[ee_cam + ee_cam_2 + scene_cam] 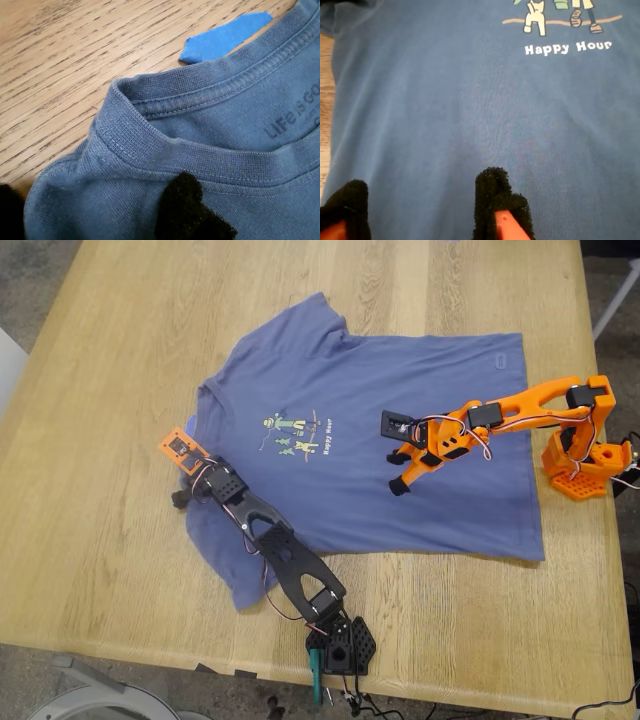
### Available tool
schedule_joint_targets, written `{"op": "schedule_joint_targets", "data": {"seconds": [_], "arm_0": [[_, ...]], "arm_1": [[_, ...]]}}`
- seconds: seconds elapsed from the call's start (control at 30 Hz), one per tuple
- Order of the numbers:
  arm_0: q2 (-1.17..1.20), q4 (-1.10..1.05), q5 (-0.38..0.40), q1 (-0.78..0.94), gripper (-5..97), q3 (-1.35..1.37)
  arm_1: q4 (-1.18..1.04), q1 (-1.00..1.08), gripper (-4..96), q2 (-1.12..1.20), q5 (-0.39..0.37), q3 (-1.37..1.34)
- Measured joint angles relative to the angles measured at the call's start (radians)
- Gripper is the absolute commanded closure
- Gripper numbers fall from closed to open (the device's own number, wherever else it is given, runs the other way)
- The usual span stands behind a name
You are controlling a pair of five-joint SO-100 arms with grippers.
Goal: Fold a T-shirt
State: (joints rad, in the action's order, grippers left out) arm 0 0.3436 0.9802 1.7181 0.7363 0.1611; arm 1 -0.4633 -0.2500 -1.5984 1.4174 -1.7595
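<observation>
T-shirt (400,455) folding had not really begun, as far as I could see from where I stood. At the first gripper (100,220), the wrist view showed one black padded fingertip (187,212) lying on the blue cloth just below the ribbed collar (200,150), and a second dark pad at the corner of the picture, so the jaws stood spread with the shoulder cloth between them, not yet pinched. Beside the collar, on the bare wood, lay a small scrap of blue tape (225,37). In the exterior view this was the black arm (285,555), which reached from its base at the near edge of the table (100,540) up to the collar, at that view's left.

The second gripper (422,205) hovered low over the belly of the shirt, and its two black pads (495,197) were apart with only flat cloth showing between them; it held nothing. Further out, the wrist view showed the cartoon print with the words "Happy Hour" (567,47). This was the orange arm (480,420), coming from the exterior view's right.

The shirt itself lay spread flat and face up across the wooden table, both sleeves out, the hem toward the exterior view's right. No fold was visible anywhere. In my judgement everything was still left: the sleeves, the sides and the final fold.
</observation>
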Motion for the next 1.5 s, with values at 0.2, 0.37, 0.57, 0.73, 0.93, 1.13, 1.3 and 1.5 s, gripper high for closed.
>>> {"op": "schedule_joint_targets", "data": {"seconds": [0.2, 0.37, 0.57, 0.73, 0.93, 1.13, 1.3, 1.5], "arm_0": [[-0.247, 0.212, 0.017, 0.000, 62, -0.445], [-0.250, 0.233, 0.040, -0.005, 72, -0.457], [-0.270, 0.242, 0.071, -0.009, 80, -0.457], [-0.295, 0.242, 0.077, -0.017, 83, -0.457], [-0.319, 0.247, 0.080, -0.035, 89, -0.457], [-0.337, 0.247, 0.080, -0.052, 92, -0.457], [-0.341, 0.247, 0.083, -0.072, 92, -0.457], [-0.344, 0.247, 0.083, -0.078, 92, -0.457]], "arm_1": [[0.002, 0.012, 59.7, -0.003, -0.009, -0.069], [0.006, 0.018, 59.7, -0.032, -0.017, -0.104], [0.006, 0.041, 60.1, -0.046, -0.017, -0.107], [0.006, 0.046, 60.2, -0.060, -0.026, -0.117], [0.002, 0.051, 60.2, -0.074, -0.026, -0.127], [0.006, 0.064, 60.3, -0.086, -0.038, -0.160], [0.078, 0.064, 60.2, -0.086, -0.064, -0.233], [0.163, 0.058, 60.3, -0.075, -0.104, -0.247]]}}
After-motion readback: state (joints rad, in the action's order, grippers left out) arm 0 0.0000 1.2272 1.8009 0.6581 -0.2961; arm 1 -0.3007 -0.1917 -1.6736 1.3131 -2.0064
